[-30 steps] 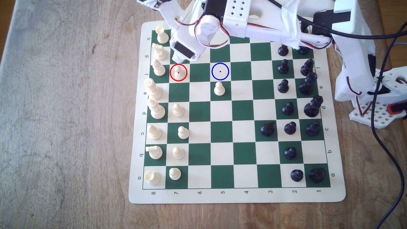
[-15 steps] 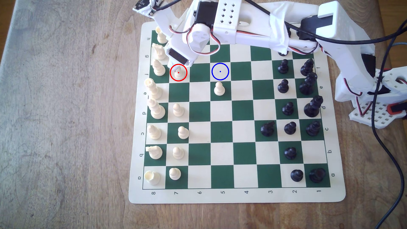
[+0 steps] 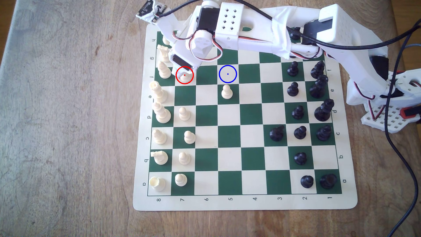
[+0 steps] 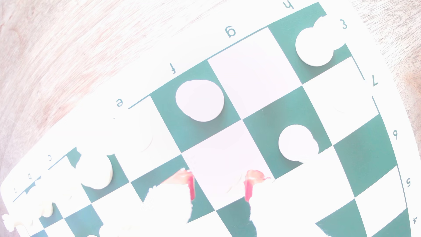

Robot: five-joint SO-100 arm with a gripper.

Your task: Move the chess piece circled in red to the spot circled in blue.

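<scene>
Jaws straddle the small cream-white plastic pawn with the round ball head point(image 3: 185, 78) on the red-ringed cream square; the white 3D-printed gripper point(image 3: 182, 73) covers the pawn's head in the exterior view, with only the flared base showing below it. In the wrist view the gripper point(image 4: 219, 185) shows two red-tipped fingers point(image 4: 191, 185) set apart, cream square between them. That view is heavily overexposed, so the pawn washes out against the square and I can't tell whether the fingers touch it. Jaws read as spread, not clenched.

Target spot, the cream board square with a thin blue ring and blue centre dot point(image 3: 227, 73), sits two squares toward the exterior view's right of the pawn, same row (f), with one green square between. It's unoccupied. Another cream pawn point(image 3: 227, 92) stands on the green square directly below the spot in the exterior view.

A taller cream bishop point(image 3: 164, 70) stands just beside the ringed pawn, on the exterior view's left, close to the gripper body. The remaining cream pieces line the two columns on the exterior view's left, and black pieces point(image 3: 296, 111) stand on the right columns. The green-and-cream roll-up chess mat point(image 3: 250, 202) lies flat on the wooden table point(image 3: 68, 114). The white arm point(image 3: 262, 38) reaches in from the exterior view's upper right, across the top rows of the mat, with a black cable point(image 3: 398, 148) trailing down the right side.
</scene>
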